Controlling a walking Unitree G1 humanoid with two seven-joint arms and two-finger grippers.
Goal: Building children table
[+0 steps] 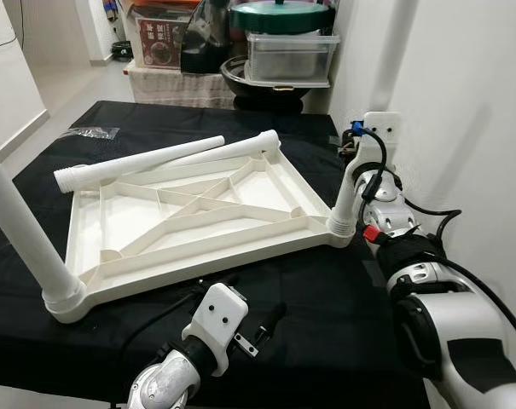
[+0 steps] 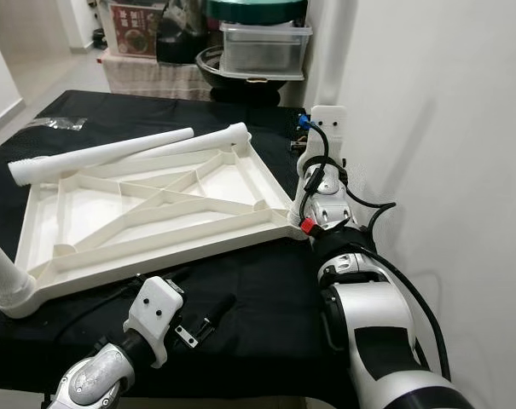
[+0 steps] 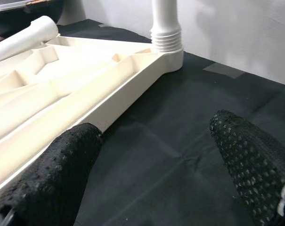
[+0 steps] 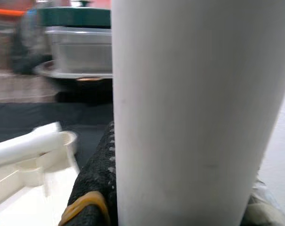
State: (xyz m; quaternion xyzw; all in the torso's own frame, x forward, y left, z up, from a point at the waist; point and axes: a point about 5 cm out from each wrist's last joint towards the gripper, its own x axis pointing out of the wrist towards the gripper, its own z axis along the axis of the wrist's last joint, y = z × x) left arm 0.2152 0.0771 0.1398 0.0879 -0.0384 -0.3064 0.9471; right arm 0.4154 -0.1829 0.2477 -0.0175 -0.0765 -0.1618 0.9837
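right gripper (image 4: pixel 180 207) clamps the upright table leg (image 1: pixel 345 202) at the upturned tabletop (image 1: pixel 189 217) corner — left gripper (image 3: pixel 151 179) spread wide beside its edge.

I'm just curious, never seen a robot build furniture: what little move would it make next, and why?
Probably keep turning the upright leg with the right gripper, shut on it at the tabletop's near right corner. Its threads partly show above the socket, so it looks not fully screwed in. Two loose legs lie waiting; the left gripper is open.

head pair: high, down on tabletop (image 1: pixel 189 213) | wrists: close, sharing its leg (image 3: pixel 166 23)
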